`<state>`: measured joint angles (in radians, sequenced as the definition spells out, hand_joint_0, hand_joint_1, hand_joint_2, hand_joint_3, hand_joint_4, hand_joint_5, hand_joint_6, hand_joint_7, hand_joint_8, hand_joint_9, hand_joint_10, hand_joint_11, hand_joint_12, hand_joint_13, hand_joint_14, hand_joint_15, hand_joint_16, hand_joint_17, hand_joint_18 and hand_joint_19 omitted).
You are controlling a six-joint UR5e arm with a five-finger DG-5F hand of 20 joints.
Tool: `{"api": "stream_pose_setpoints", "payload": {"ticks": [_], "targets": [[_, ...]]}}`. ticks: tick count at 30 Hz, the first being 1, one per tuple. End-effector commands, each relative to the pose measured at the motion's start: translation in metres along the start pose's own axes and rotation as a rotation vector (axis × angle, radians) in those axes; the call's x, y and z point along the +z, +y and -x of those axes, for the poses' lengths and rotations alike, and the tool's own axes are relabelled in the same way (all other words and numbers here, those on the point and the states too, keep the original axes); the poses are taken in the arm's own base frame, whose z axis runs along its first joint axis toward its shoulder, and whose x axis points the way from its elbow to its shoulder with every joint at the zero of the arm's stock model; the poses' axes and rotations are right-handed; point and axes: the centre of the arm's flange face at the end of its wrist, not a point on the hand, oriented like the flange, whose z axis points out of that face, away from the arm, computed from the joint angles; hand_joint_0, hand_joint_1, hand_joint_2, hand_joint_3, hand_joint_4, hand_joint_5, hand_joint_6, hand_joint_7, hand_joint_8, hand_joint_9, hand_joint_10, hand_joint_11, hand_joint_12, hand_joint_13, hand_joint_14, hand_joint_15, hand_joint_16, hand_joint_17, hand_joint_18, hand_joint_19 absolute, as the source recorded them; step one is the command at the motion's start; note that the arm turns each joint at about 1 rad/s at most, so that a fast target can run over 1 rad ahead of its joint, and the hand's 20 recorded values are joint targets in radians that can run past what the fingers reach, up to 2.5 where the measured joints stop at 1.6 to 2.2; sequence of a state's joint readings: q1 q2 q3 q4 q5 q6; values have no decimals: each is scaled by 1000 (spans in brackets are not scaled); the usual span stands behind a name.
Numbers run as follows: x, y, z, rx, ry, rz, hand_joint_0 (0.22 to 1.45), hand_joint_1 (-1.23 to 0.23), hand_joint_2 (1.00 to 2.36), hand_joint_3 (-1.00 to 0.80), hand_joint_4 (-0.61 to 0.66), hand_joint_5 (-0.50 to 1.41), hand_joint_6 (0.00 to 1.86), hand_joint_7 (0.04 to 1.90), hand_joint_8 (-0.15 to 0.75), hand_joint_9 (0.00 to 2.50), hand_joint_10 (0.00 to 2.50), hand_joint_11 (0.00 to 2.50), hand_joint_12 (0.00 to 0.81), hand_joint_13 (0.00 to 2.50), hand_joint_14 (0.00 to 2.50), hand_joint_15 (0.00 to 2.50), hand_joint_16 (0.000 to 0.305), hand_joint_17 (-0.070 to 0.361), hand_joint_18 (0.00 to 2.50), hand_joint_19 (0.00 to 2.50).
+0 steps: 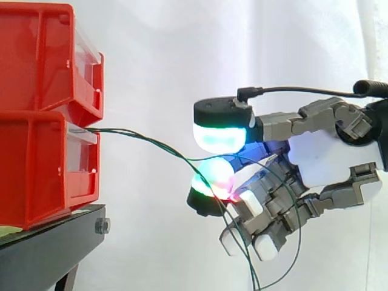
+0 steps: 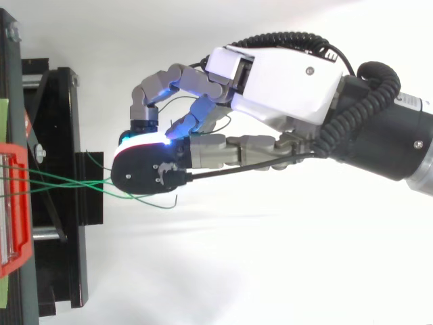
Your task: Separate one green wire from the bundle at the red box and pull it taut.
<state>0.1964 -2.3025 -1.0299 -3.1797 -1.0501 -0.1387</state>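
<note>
Side view: green wires (image 1: 163, 148) leave the lower red bin (image 1: 36, 170) at its front and slope down rightward to the hand (image 1: 327, 151).
Hand: fingers curled, with the glowing pads (image 1: 221, 138) closed about the wires.
Axis: bin to pads, roughly level and sagging; tautening, I judge, means drawing away from the bin.
Unclear: whether one strand is pinched alone; the loops below the hand run off-frame.
</note>
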Motion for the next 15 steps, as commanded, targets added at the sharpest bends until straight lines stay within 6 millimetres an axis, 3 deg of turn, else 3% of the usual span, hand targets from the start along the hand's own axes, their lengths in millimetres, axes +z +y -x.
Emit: {"api": "stream_pose_setpoints", "payload": {"ticks": [1, 6, 15], "targets": [[0, 0, 0, 2, 1, -1, 582, -589, 1016, -208, 114, -163, 867, 1098, 292, 1130, 22, 874, 382, 946, 18, 491, 52, 118, 878, 588], [0, 0, -1, 1, 1, -1, 583, -689, 1016, -144, 122, -169, 879, 1079, 296, 1118, 19, 859, 392, 949, 20, 487, 55, 124, 897, 569], [-1, 0, -1, 4, 3, -3, 600, -786, 1016, -233, 117, -182, 888, 1079, 273, 1078, 22, 883, 365, 911, 19, 500, 51, 114, 841, 584]]}}
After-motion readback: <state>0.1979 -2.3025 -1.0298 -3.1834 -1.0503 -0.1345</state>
